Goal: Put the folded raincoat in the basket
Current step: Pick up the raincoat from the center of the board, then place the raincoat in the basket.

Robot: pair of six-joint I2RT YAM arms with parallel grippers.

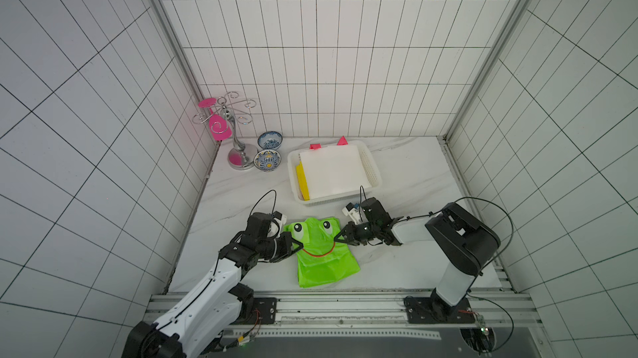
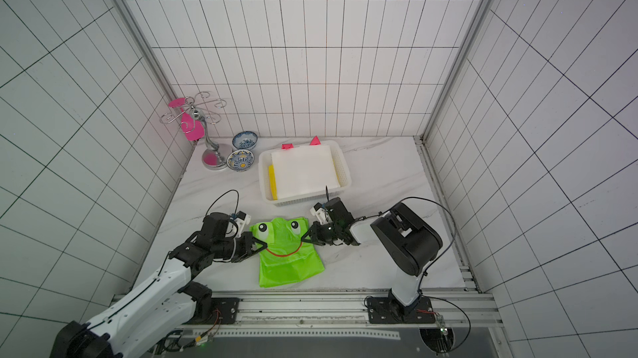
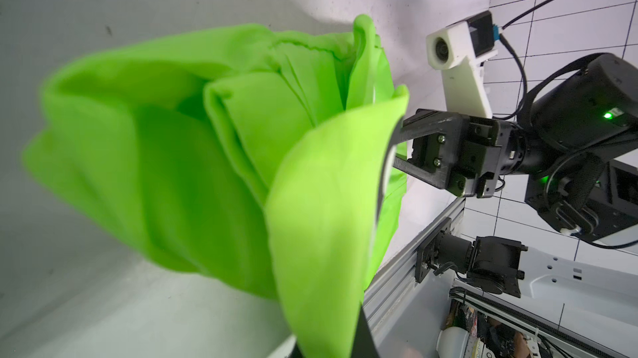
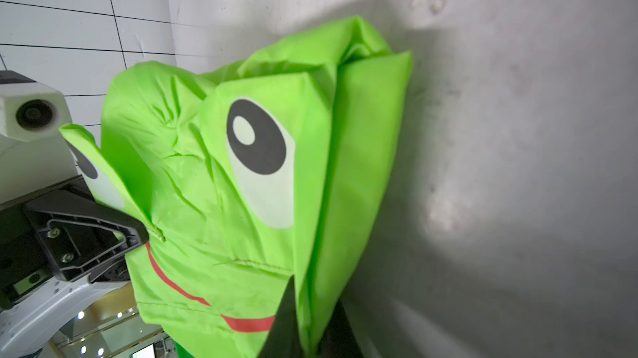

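The folded raincoat (image 1: pixel 319 252) (image 2: pixel 286 252) is bright green with a frog face, and it lies on the marble table near the front edge. My left gripper (image 1: pixel 299 245) (image 2: pixel 264 245) is shut on its left edge beside one eye. My right gripper (image 1: pixel 340 238) (image 2: pixel 305 237) is shut on its right edge by the mouth. The right wrist view shows green raincoat (image 4: pixel 262 173) fabric pinched between dark fingers (image 4: pixel 283 325). In the left wrist view the raincoat (image 3: pixel 214 152) fills much of the frame. The white basket (image 1: pixel 374 171) (image 2: pixel 343 171) stands behind it, holding white and yellow folded items.
Two patterned bowls (image 1: pixel 270 140) (image 1: pixel 266 160) and a chrome stand (image 1: pixel 238 145) with a pink glass sit at the back left. Tiled walls close in three sides. A metal rail (image 1: pixel 328 308) runs along the table's front.
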